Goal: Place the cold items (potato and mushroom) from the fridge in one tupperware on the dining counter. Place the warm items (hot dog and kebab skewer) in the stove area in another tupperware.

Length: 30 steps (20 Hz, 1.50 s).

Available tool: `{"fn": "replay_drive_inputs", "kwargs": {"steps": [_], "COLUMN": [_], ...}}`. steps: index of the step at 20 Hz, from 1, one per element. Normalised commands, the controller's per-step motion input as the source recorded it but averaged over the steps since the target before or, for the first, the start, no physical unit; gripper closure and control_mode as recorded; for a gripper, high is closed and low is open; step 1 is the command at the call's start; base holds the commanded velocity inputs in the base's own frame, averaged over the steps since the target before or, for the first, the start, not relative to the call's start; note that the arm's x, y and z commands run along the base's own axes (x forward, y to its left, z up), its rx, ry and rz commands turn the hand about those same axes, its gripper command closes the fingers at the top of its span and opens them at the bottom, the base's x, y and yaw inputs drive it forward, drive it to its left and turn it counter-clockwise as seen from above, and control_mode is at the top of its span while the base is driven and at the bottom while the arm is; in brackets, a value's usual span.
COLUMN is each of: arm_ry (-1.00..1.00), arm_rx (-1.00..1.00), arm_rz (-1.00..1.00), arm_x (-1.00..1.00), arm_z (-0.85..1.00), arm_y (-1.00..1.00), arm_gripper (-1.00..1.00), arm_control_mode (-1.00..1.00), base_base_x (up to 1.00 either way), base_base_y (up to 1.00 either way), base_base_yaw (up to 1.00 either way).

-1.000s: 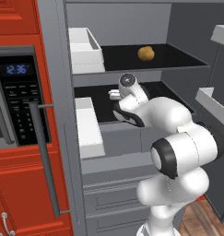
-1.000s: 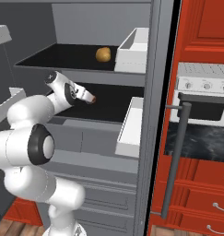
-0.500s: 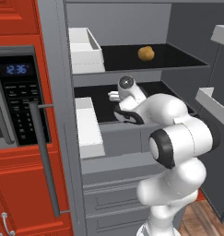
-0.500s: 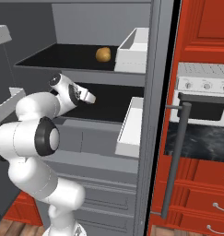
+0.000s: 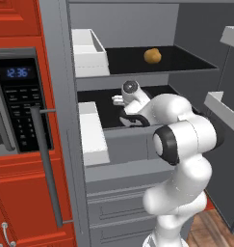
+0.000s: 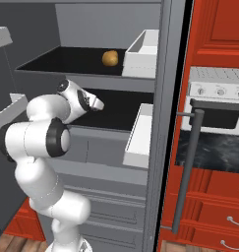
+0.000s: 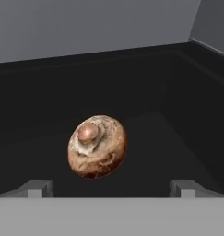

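Two light grey fingertips (image 7: 38, 188) stand wide apart, the jaws gripping nothing. Between them and a little ahead lies a brown round mushroom (image 7: 97, 146) on the dark lower fridge shelf (image 5: 105, 103). One shelf up, a golden-brown potato (image 5: 152, 56) sits beside a white door bin (image 5: 88, 52).

The white arm (image 5: 181, 144) is bent sharply at the elbow, with the forearm reached forward and the wrist turned level. The gripper (image 7: 111, 188) is held wide, its two fingers (image 7: 37, 188) set well apart with nothing gripped between them.
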Motion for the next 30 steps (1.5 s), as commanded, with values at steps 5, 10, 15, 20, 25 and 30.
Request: {"fn": "replay_drive_inputs", "kwargs": {"steps": [5, 10, 15, 20, 25, 30], "arm_ry": [0.00, 0.00, 0.00, 0.00, 0.00, 0.00], "arm_rx": [0.02, 0.01, 0.00, 0.00, 0.02, 0.03], "arm_rz": [-0.01, 0.00, -0.01, -0.03, -0.04, -0.02], "arm_x": [0.29, 0.20, 0.07, 0.16, 0.27, 0.05], "arm_z": [-0.01, -0.09, -0.16, -0.12, -0.07, -0.12], "arm_y": [-0.01, -0.01, -0.03, -0.04, -0.02, 0.00], "arm_gripper": [-1.00, -1.00, -1.00, -1.00, -1.00, -1.00], "arm_control_mode": [-1.00, -1.00, -1.00, -1.00, -1.00, -1.00], "base_base_x": [0.00, 0.00, 0.00, 0.00, 0.00, 0.00], "base_base_y": [0.00, 0.00, 0.00, 0.00, 0.00, 0.00], "base_base_yaw": [0.00, 0.00, 0.00, 0.00, 0.00, 0.00]}}
